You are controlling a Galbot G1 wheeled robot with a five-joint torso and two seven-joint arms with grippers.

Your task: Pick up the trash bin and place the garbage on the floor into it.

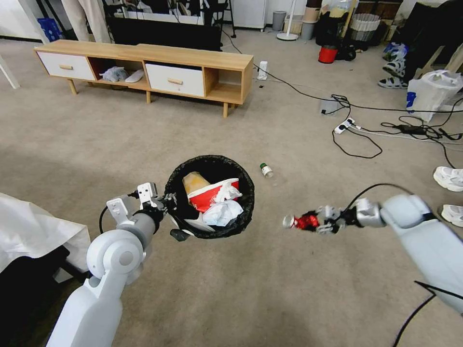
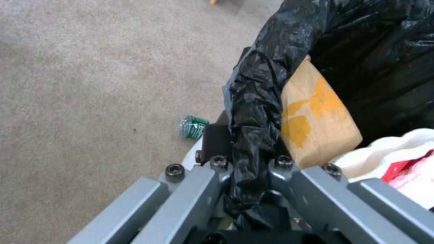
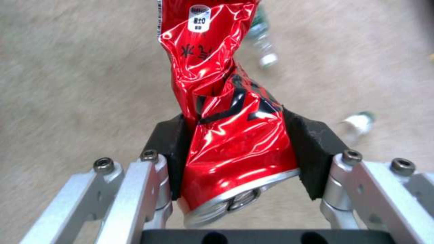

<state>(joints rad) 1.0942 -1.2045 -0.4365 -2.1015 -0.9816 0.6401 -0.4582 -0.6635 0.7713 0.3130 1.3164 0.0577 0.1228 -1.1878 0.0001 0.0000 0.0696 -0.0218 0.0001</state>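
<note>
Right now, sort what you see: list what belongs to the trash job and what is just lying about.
Job:
- trash bin, rim clamped by left gripper
- crushed red can, held in right gripper, off to the bin's right
- bottle on the carpet

Lying about:
- wooden cabinet
- cables and power strip
- red bucket
- white shoes

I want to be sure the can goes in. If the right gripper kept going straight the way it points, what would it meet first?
Probably the carpet: the right gripper, clamping the crushed red can, points down at open floor beside the bin, though height is unclear.
</note>
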